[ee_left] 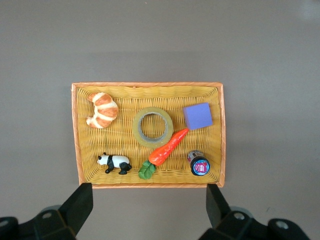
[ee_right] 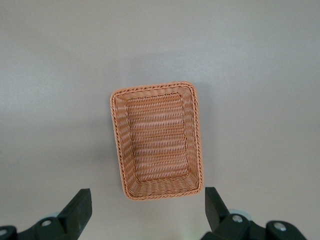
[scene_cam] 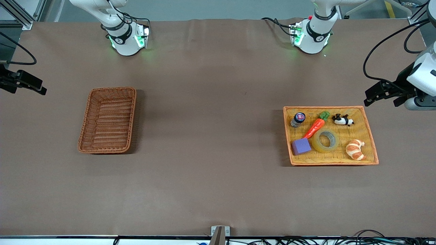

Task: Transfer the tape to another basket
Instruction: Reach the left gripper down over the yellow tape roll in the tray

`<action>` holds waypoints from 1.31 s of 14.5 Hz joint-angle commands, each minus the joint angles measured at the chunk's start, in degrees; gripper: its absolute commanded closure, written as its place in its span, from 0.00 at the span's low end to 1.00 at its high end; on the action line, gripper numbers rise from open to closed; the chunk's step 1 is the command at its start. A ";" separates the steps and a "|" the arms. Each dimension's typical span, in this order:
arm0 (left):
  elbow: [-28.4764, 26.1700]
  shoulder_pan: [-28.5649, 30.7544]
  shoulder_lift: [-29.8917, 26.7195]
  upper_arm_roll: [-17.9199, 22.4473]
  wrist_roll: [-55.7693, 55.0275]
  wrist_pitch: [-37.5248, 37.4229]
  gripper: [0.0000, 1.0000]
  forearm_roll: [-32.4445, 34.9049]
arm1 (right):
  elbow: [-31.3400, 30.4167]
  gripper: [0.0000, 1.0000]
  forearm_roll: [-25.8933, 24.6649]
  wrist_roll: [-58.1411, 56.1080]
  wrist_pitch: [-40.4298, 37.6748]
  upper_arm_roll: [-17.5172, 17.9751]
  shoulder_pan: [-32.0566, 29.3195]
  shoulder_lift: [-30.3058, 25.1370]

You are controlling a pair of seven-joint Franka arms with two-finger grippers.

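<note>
Tape [scene_cam: 326,140]: translucent yellowish ring with grey core, lying flat in the middle of a shallow yellow-orange woven tray [scene_cam: 369,136] toward the left arm's end of the table. Touching or just beside it: a carrot [scene_cam: 315,127] and a purple cube [scene_cam: 301,146]; also in the tray, a croissant [scene_cam: 355,149], a panda figure [scene_cam: 343,120] and a small jar [scene_cam: 298,119]. Basket [scene_cam: 108,119]: deep reddish-brown wicker, toward the right arm's end. Left gripper [ee_left: 149,207], above the tray, and right gripper [ee_right: 147,209], above the basket: fingers spread wide, holding nothing.
</note>
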 commanded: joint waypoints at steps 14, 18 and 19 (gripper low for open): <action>-6.42 0.31 5.92 0.02 1.04 9.37 0.00 -0.49 | -0.59 0.00 0.94 -0.56 0.17 -0.14 -0.21 -0.72; -17.51 0.40 8.28 0.11 1.21 23.72 0.00 -0.40 | -0.59 0.00 0.94 -0.65 0.08 -0.14 -0.12 -0.72; -17.78 0.40 9.77 0.11 1.22 24.43 0.00 -0.40 | -0.59 0.00 0.94 -0.56 0.00 -0.14 -0.12 -0.72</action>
